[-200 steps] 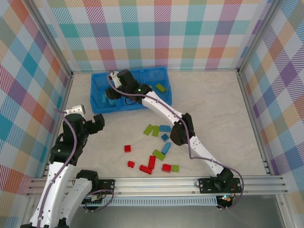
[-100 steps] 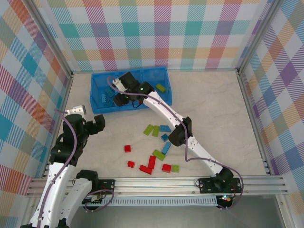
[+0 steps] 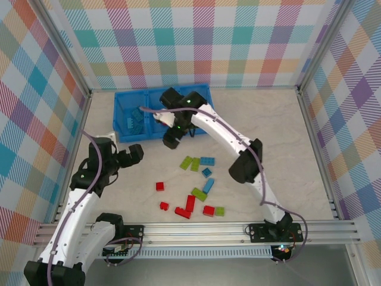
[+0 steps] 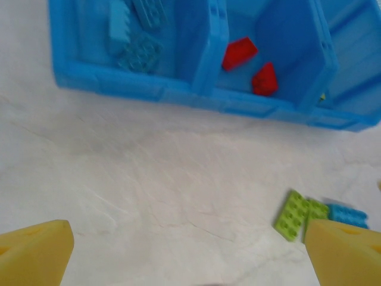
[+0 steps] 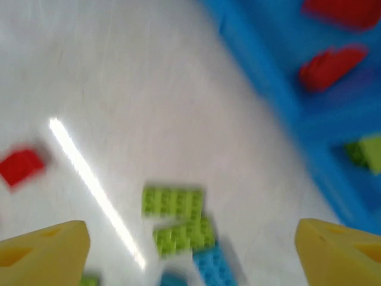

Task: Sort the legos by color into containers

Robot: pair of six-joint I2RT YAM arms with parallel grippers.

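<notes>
Both my claws gape wide, holding nothing: left claw (image 4: 190,251) low in its wrist view, right claw (image 5: 190,253) likewise, green legos (image 5: 174,202) centre-frame, blue bin (image 5: 271,89) upper right.

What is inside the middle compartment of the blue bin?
Two red legos lie in the middle compartment. From above, the right arm covers part of it, so more could be hidden.

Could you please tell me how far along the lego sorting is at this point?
Partly done. The bin already holds blue bricks on its left, two red bricks in the middle and a green brick on the right. Nothing is in hand: the left fingers and right fingers stand open and empty. Roughly a dozen loose legos wait on the table.
</notes>
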